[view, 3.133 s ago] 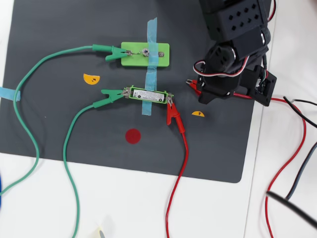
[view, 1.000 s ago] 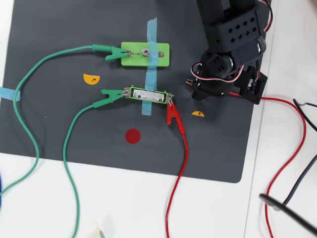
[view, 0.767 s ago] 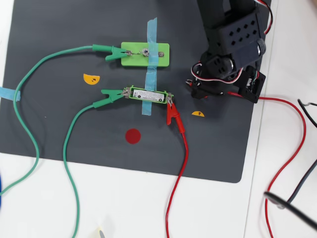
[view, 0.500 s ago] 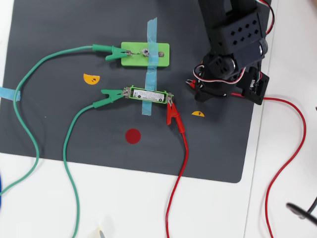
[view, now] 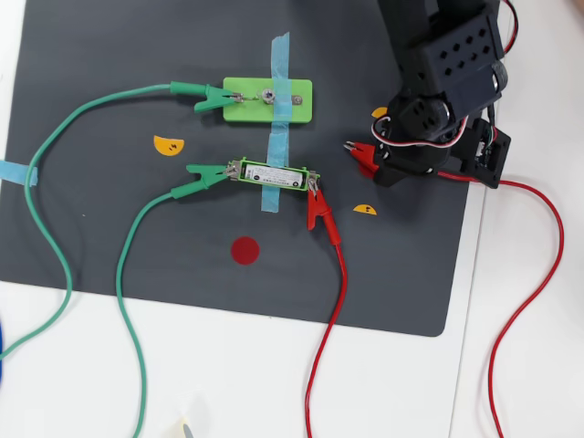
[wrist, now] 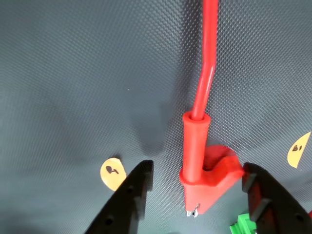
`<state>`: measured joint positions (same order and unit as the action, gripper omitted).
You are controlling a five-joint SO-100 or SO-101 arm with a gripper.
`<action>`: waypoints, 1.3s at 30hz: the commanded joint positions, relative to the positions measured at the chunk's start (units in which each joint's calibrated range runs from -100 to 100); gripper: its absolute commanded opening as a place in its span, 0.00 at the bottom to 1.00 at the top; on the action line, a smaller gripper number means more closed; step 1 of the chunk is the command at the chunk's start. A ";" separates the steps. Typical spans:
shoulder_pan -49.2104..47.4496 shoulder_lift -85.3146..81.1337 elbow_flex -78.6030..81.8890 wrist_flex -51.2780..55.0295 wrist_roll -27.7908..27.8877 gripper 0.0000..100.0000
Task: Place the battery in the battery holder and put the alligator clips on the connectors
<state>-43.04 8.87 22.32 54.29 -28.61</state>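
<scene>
Red alligator clip [wrist: 204,178] lay between my gripper [wrist: 200,195]'s spread fingers, untouched, so I judged closing squarely on its sleeve before lifting toward the light-green block [view: 267,99].

my arm [view: 444,64] is matte black plastic, built of blocky housings. seen from overhead, the top block carries a pattern of small round holes, and below it sits a round hub. a bundle of thin red, white and black wires [view: 411,137] loops out at about seven o'clock from that hub. toward four o'clock a black bracket shows small square cutouts. in the wrist view my two fingers [wrist: 131,200] are black too, with faceted, slightly ribbed edges, one at seven o'clock and one at five.
</scene>
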 commanded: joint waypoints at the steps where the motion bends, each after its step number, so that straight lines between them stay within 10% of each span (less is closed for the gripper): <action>1: 1.17 -0.26 -2.57 -0.54 -0.45 0.20; 39: 5.76 6.87 -6.51 -0.71 -0.71 0.20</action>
<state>-39.10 15.26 18.12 54.54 -29.07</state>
